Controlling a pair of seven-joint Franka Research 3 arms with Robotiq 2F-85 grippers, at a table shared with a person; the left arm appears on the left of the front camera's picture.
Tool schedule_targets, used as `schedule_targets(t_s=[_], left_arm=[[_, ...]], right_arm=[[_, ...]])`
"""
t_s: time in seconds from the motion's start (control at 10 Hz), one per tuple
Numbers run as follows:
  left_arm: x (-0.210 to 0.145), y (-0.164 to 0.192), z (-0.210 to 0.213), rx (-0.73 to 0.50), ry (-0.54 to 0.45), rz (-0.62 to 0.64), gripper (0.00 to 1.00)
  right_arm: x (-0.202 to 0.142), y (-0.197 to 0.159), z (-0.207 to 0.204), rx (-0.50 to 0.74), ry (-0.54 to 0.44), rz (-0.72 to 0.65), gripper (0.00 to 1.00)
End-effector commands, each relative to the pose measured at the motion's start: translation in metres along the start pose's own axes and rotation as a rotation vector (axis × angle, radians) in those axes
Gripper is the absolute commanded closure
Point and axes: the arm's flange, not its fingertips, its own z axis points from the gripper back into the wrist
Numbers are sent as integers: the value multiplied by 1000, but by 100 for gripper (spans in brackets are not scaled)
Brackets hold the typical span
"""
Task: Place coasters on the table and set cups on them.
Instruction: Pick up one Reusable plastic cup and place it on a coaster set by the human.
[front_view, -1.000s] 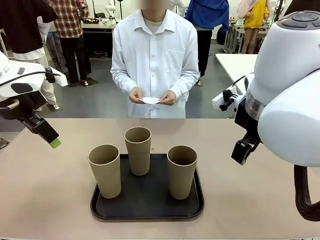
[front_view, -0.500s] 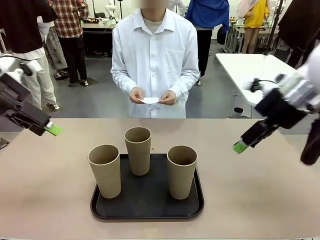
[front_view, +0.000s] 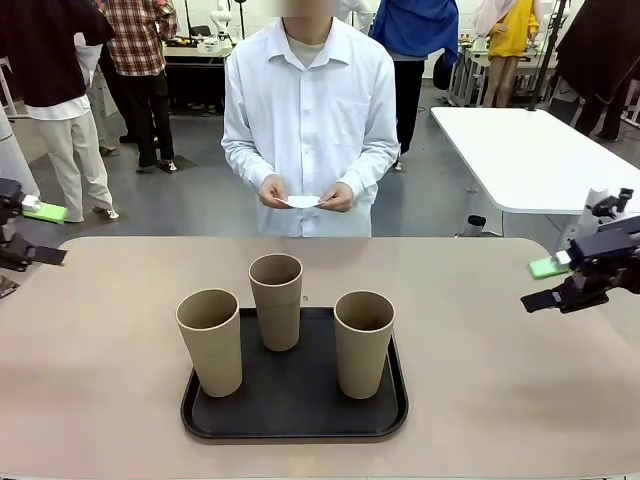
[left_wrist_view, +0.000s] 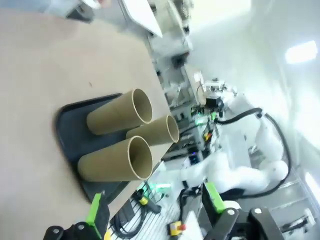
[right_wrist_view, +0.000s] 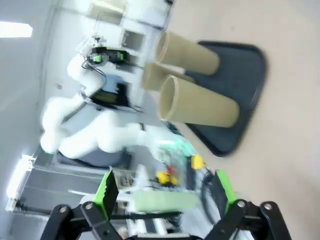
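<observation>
Three cups (front_view: 276, 300) stand upright on the tray (front_view: 295, 428), mid table (front_view: 500, 400): one at the tray's back, two nearer its front left and right corners. Beyond the tray's far side, the coasters (front_view: 302, 201) are white paper in the person's hands (front_view: 272, 192), off the table; count unclear. My left gripper (front_view: 42, 235) hangs well left of the tray, jaws released, empty. My right gripper (front_view: 546, 283) hangs well right of the tray, same: spread wide, nothing in it.
</observation>
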Motion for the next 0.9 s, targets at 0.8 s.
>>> schedule_targets(t_s=[0.8], left_arm=[[-6, 40, 36, 25, -47, 137, 0]], right_arm=[[-17, -10, 46, 53, -178, -128, 0]])
